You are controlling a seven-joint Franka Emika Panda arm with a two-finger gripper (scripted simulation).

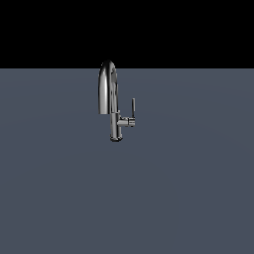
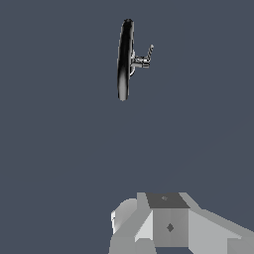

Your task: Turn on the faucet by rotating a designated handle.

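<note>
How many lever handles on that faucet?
1. The handle stands upright on a short side stub of the faucet, on the exterior view's right of the stem. None visible elsewhere.

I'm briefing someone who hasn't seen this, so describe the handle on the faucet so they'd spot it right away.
Find the chrome faucet standing alone on the flat grey floor. From its narrow stem a short chrome stub juts toward the exterior view's right, and the handle rises upright from it. It is thin, straight and dark grey, unlike the wide shiny arched spout beside it.

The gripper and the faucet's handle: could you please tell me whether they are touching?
Apart. The wrist view shows the handle far off across bare floor from the arm's body; the exterior view shows nothing near it.
</note>
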